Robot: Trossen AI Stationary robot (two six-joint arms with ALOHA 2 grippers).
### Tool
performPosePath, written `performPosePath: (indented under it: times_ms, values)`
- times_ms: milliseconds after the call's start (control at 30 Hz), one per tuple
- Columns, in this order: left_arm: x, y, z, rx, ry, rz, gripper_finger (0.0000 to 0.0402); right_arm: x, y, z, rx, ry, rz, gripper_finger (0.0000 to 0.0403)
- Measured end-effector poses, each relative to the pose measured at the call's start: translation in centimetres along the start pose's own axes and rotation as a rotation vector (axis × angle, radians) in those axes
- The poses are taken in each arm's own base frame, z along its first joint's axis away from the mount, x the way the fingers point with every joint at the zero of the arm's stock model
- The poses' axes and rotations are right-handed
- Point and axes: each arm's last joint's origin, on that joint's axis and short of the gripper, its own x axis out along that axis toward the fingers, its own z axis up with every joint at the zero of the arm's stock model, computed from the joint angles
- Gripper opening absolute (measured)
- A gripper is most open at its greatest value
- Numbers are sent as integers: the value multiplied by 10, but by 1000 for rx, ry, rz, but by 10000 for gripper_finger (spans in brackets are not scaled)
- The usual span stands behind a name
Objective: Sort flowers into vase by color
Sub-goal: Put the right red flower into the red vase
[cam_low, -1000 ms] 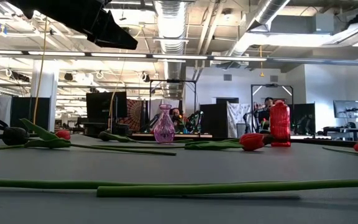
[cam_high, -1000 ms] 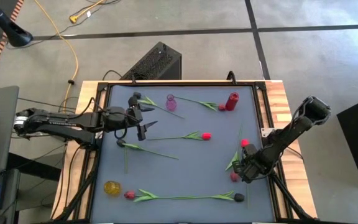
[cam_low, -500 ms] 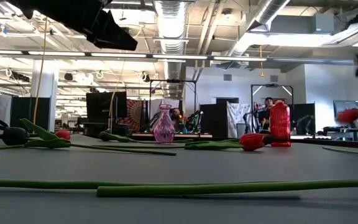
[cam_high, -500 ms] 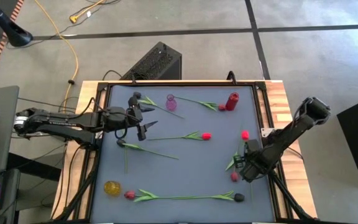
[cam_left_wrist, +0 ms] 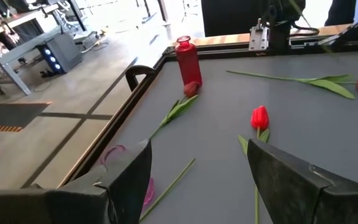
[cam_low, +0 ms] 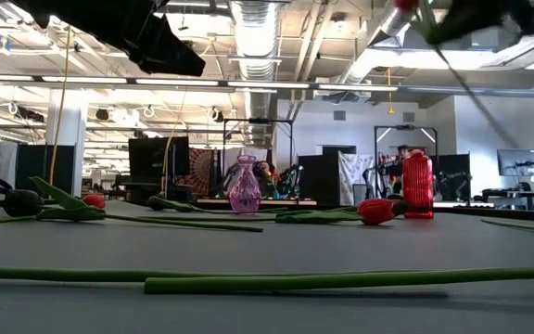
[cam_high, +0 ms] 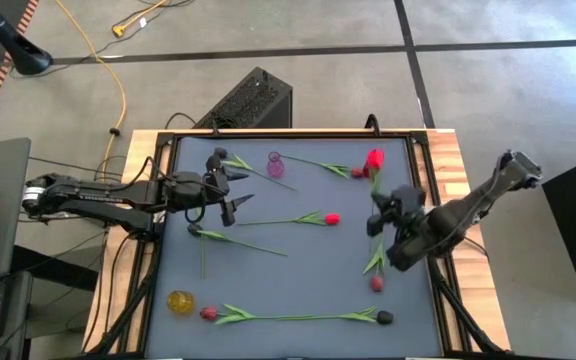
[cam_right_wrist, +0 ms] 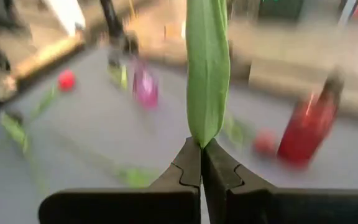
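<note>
Mat: I see matt grey, smooth.
Table rim: pale wood.
Red vase: glossy.
Fingers: matt black plastic.

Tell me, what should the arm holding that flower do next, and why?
Probably carry it on toward the red vase. The right gripper is shut on a red tulip lifted off the table, its head much higher than that vase's mouth.

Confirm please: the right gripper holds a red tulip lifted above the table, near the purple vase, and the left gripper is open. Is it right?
Not quite: the right gripper holds the red tulip near the red vase, not the purple vase, as the high view shows. The left gripper is indeed open.
</note>
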Motion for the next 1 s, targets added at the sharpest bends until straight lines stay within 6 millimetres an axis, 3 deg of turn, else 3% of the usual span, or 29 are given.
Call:
performPosePath:
  times_ms: [167,300,467,600,700,800,1000]
  values:
    - [0,0,-1,-16,7,0,256,10,-20,27,-113,-256,-132,30]
    - [0,0,-1,-17,6,1,256,23,-39,42,-126,-347,-296,24]
    - [0,0,-1,-17,7,9,256,33,-65,56,-52,-367,-454,21]
    - [0,0,0,-15,0,9,256,38,-83,64,-16,-243,-503,19]
    - [0,1,2,-10,-18,12,256,42,-85,71,-58,-145,-464,19]
    - [0,1,4,3,-37,14,256,47,-76,85,-129,-85,-307,19]
    - [0,1,4,11,-44,15,256,56,-78,116,-199,-178,-57,19]
